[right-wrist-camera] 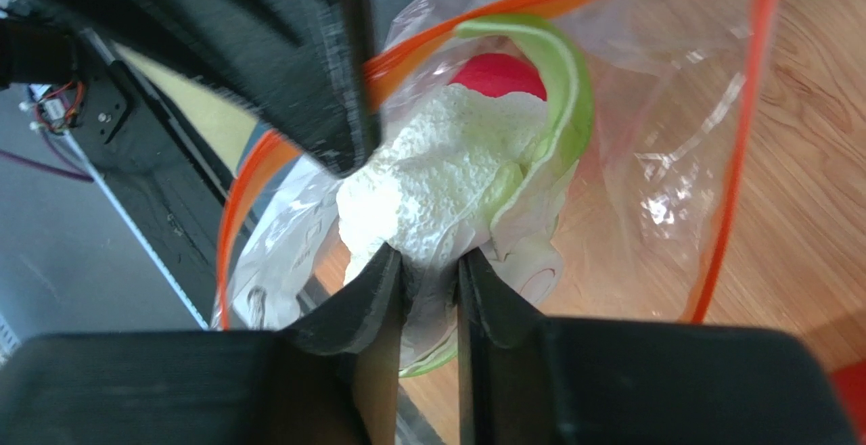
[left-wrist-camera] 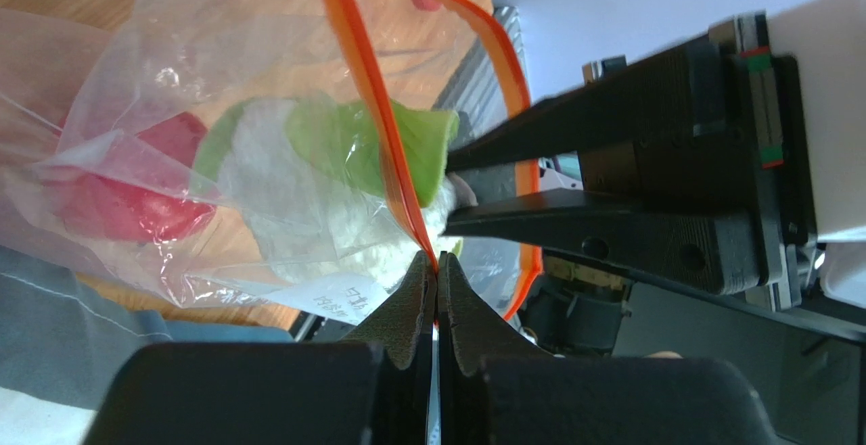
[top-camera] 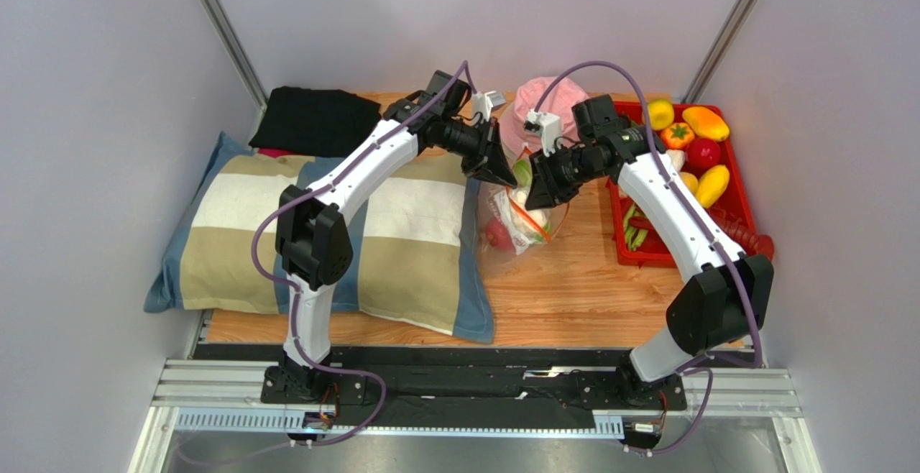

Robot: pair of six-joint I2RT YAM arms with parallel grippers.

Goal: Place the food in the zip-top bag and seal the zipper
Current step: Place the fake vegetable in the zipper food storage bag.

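left gripper (left-wrist-camera: 437,260), reaching forward, pinches zipper (left-wrist-camera: 359,70); right gripper (right-wrist-camera: 432,262) seemingly clasps food (right-wrist-camera: 447,161).

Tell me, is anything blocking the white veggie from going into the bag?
Nothing visible. The left end effector pinches the zipper, so the zip-top bag gapes open, and the white veggie in the right end effector sits in its mouth. A red toy lies deeper inside.

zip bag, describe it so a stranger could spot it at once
On the wooden table, look between the striped pillow and the red tray. The bag is the only clear, crinkly thing there, edged with an orange strip.
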